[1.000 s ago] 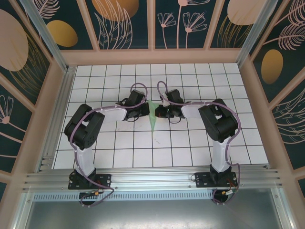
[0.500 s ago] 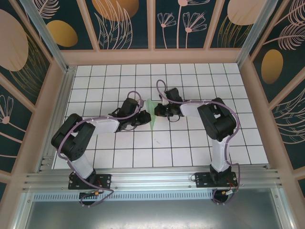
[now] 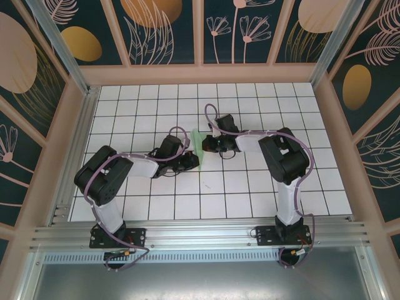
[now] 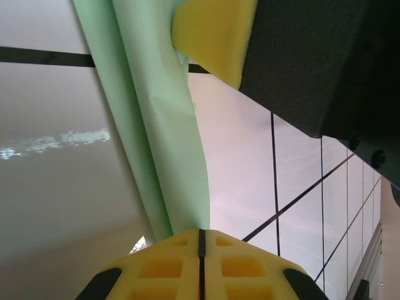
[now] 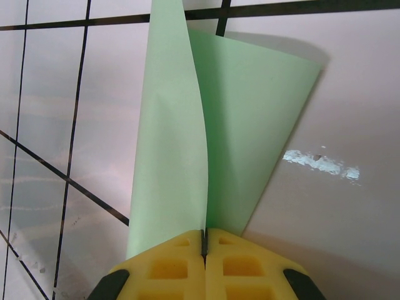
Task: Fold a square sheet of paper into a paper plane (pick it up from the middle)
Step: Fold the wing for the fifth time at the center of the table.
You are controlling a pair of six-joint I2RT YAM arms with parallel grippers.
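The sheet of paper point(image 3: 197, 139), pale mint green, is folded lengthwise into a narrow pointed shape and stands on edge at mid-table between both grippers. My left gripper point(image 3: 192, 164) is at its near end, and my right gripper point(image 3: 204, 145) is beside its far part. In the left wrist view the folded paper point(image 4: 162, 137) runs down into my shut left gripper point(image 4: 200, 234), with the right gripper's yellow pad point(image 4: 212, 31) above. In the right wrist view the paper point(image 5: 237, 137) rises from the seam of my shut right gripper point(image 5: 204, 234), one flap spread on the table.
The white gridded table point(image 3: 250, 187) is fenced by a wooden frame point(image 3: 206, 74) on the far and side edges. An aluminium rail point(image 3: 200, 234) carrying both arm bases runs along the near edge.
My left gripper has slid toward the near edge along the paper, and its elbow has swung outward then partly back. The paper's near tip still shows. The right gripper has barely moved.
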